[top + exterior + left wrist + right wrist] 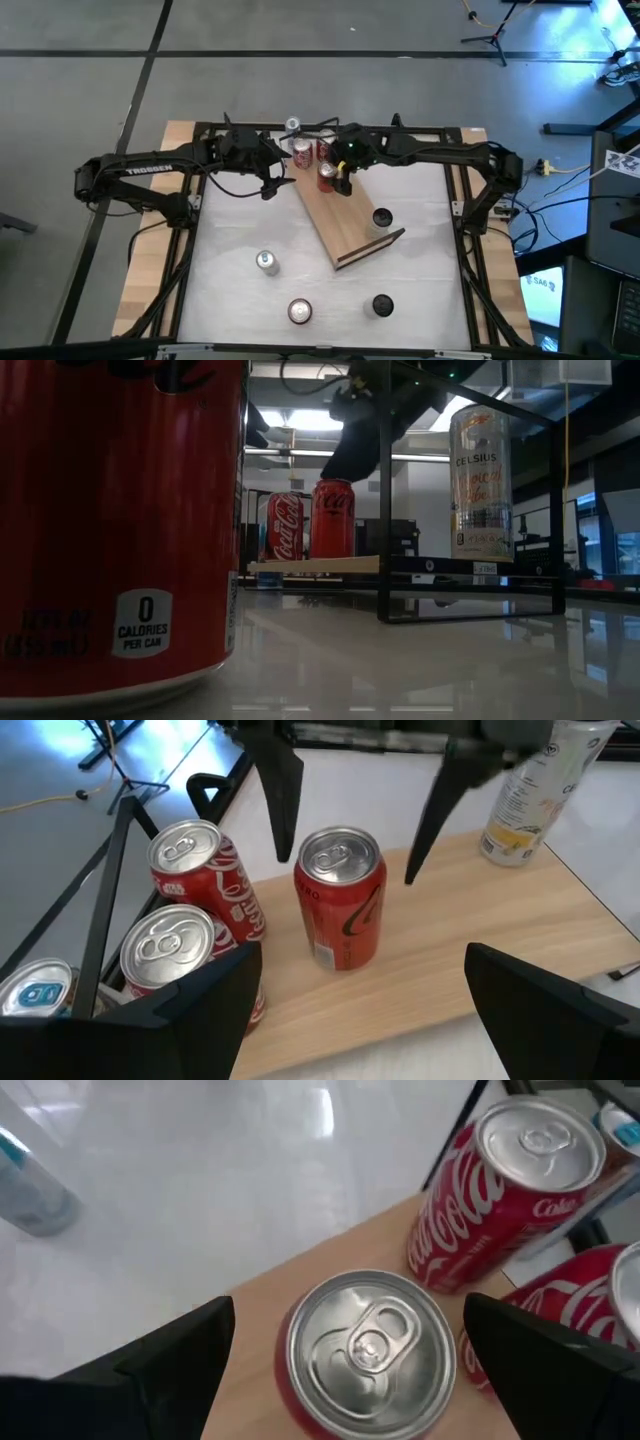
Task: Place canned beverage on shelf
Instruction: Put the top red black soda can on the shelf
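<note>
The shelf (pixel 350 225) is a light-wood board lying slantwise on the white table. Three red cans stand upright on its far end. The nearest of them (pixel 327 176) (pixel 340 900) sits between the open fingers of my right gripper (pixel 338 182) (pixel 345 1360), which comes down on it at a slant; a finger stands on either side of its top, and a gap shows on both sides in the left wrist view. The other two red cans (pixel 190 870) (pixel 165 950) stand side by side at the board's far edge. My left gripper (pixel 270 185) (pixel 360 1010) hangs open beside the board's left edge, pointing at the same can.
Loose cans stand on the table: a silver one (pixel 266 262), a red one (pixel 299 311) close to the low camera (pixel 120 510), a dark-topped one (pixel 382 218) (pixel 382 305). A tall pale can (pixel 525 795) stands on the board's near end. A black wire rail (pixel 110 890) runs by the far cans.
</note>
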Tool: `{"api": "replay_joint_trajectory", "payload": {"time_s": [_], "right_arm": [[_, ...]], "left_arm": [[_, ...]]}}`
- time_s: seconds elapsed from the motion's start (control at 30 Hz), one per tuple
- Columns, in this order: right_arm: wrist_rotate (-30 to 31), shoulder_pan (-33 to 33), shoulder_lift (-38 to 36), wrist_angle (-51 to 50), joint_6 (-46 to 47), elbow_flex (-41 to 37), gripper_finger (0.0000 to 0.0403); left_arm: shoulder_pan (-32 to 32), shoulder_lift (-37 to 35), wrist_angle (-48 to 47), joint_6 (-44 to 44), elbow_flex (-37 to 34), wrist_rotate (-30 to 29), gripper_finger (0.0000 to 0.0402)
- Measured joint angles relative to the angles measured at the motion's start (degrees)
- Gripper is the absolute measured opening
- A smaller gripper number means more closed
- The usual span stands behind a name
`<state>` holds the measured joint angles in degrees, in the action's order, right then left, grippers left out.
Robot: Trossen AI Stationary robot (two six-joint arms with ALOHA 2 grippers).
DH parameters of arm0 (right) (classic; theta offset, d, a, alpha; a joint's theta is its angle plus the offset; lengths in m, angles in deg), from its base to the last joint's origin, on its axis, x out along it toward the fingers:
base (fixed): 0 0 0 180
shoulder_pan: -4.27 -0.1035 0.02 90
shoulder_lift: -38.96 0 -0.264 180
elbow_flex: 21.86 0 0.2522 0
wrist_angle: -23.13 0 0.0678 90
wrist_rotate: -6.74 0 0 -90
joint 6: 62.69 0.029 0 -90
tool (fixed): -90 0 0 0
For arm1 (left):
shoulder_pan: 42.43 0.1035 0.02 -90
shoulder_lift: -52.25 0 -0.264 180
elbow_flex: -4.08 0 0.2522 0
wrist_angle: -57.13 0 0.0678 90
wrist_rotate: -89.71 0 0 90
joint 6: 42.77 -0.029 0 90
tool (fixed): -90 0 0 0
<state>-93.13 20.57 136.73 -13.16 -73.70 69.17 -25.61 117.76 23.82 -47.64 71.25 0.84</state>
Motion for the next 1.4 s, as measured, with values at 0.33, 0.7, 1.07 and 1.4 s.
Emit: {"api": "replay_joint_trajectory", "payload": {"time_s": [0.33,0.7,1.07,1.4], "right_arm": [[4.5,-0.6,1.6,-1.6,0.0,0.0,0.039],[4.2,-0.6,2.2,-1.5,0.0,0.0,0.0357],[4.2,-0.5,2.3,-2.3,0.1,0.0,0.029],[3.8,-0.1,2.0,-3.7,-1.2,0.1,0.0294]], "left_arm": [[0.0,0.0,-0.1,0.1,0.0,0.0,0.0338],[0.0,0.0,-0.1,0.2,0.0,0.0,0.0338],[0.0,0.0,-0.1,0.3,0.0,0.0,0.0338],[0.0,0.0,-0.1,0.3,0.0,0.0,0.0338]]}}
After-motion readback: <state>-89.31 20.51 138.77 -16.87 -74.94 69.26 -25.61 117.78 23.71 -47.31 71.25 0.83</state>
